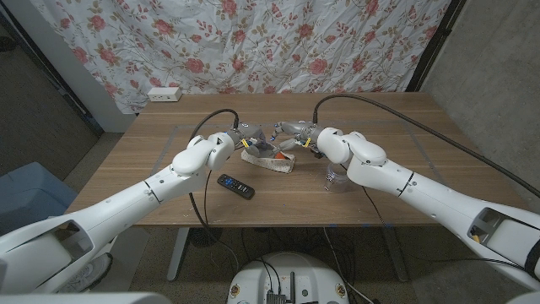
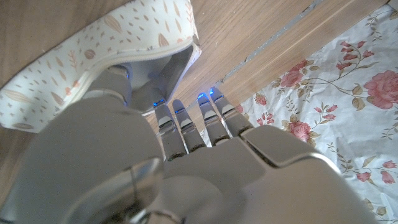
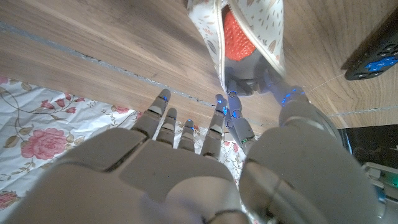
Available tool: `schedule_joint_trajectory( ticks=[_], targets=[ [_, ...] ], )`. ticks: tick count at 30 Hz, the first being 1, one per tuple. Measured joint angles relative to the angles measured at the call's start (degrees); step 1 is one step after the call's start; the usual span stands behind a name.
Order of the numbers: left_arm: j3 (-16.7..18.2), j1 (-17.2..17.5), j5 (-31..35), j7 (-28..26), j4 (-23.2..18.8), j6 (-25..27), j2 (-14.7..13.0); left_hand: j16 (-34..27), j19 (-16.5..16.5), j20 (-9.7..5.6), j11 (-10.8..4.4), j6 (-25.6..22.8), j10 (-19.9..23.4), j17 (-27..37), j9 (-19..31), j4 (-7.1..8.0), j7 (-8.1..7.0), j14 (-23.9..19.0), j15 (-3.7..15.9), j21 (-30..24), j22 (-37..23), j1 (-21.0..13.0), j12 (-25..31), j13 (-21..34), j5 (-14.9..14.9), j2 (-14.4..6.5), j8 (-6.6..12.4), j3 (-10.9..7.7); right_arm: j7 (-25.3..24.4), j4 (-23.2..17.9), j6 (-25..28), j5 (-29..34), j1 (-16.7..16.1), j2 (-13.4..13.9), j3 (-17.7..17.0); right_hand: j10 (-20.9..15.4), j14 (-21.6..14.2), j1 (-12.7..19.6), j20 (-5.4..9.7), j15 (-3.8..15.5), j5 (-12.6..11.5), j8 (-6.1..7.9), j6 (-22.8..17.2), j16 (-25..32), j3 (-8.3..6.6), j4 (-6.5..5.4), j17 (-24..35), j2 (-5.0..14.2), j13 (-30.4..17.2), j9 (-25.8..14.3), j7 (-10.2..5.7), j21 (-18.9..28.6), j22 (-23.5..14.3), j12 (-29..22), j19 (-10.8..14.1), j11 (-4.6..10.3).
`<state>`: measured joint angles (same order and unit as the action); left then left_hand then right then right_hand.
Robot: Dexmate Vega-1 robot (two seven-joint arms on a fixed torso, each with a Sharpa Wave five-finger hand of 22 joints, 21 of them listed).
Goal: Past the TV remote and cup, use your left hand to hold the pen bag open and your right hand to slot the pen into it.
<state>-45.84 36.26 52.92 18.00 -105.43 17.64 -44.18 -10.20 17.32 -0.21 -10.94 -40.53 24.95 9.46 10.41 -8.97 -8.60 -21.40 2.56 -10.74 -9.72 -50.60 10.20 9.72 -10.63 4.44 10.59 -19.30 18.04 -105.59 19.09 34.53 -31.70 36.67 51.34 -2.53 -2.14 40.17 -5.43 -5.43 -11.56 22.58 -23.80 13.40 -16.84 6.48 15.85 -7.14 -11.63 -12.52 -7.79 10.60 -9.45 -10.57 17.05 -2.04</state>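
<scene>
Both hands met at the pen bag (image 1: 268, 159) near the middle of the tabletop (image 1: 405, 135), toward its far edge. The left hand (image 1: 239, 137) pinched the bag's cloth rim, thumb inside the mouth, other fingers (image 2: 211, 118) straight. The right hand (image 1: 297, 135) had its thumb at the opposite lip, beside something orange in the opening; whether it held a pen, I couldn't tell. The bag looked soft and light, likely to sag, best taken by the stiffer rim. Nearer the front edge lay the remote (image 1: 236, 186) and a clear cup (image 1: 337, 178).
</scene>
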Motion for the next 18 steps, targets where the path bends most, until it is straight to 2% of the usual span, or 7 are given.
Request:
schedule_joint_trajectory(
  ticks=[2,7,16,18],
  targets=[
    [0.08,0.06,0.07,0.0,-0.13,0.03,-0.04,0.0,0.0,0.0,0.0,0.0,0.0,0.0,0.0,0.0,0.0,0.0,0.0,0.0,0.0,0.0,0.0,0.0,0.0,0.0,0.0,0.0,0.04,-0.29,-0.05,-0.26,-0.18,0.29,-0.26,0.0,0.0,-0.52,0.0,0.0,-0.18,0.0,0.0,0.0,0.18,-0.18,0.2,0.52,0.0,0.0,0.0,0.0,0.0,0.0,0.0,0.0],
    [0.26,0.29,0.16,-0.02,-0.42,0.13,-0.15,0.0,0.0,0.0,0.15,0.0,0.15,0.0,0.0,0.09,0.0,0.0,0.0,0.0,0.0,0.23,0.0,0.0,0.0,-0.23,0.0,0.09,0.09,-0.56,-0.04,-0.44,-0.34,0.58,-0.5,0.0,0.0,-1.12,0.0,0.0,-0.18,0.0,0.0,0.0,0.34,-0.34,0.26,-0.08,0.0,0.0,0.0,0.0,0.0,0.0,0.01,0.0],
    [0.64,0.76,0.3,-0.28,-1.04,0.51,-0.39,0.0,0.0,0.0,0.21,0.0,0.21,0.0,0.0,0.24,0.0,0.0,0.0,0.0,0.0,0.78,0.0,0.0,0.0,-0.78,0.23,0.24,0.13,-1.41,0.8,-0.44,-0.76,1.4,-1.31,-0.01,0.41,-1.43,0.01,-0.41,-0.54,0.0,-0.01,0.01,0.64,-0.64,0.26,0.22,0.0,-0.01,0.0,0.0,0.0,0.0,0.01,0.0],
    [0.8,0.89,0.3,-0.31,-1.24,0.56,-0.45,0.0,0.0,0.0,0.21,0.0,0.21,0.0,0.0,0.23,0.0,0.0,0.0,0.0,0.0,0.76,0.0,0.0,0.0,-0.76,0.23,0.24,0.14,-1.45,0.95,-0.38,-0.76,1.45,-1.37,-0.01,0.41,-2.02,0.01,-0.41,-0.54,0.0,0.2,0.01,0.71,-0.71,0.26,0.82,0.01,0.0,0.21,0.0,0.0,0.0,0.01,0.0]
  ],
)
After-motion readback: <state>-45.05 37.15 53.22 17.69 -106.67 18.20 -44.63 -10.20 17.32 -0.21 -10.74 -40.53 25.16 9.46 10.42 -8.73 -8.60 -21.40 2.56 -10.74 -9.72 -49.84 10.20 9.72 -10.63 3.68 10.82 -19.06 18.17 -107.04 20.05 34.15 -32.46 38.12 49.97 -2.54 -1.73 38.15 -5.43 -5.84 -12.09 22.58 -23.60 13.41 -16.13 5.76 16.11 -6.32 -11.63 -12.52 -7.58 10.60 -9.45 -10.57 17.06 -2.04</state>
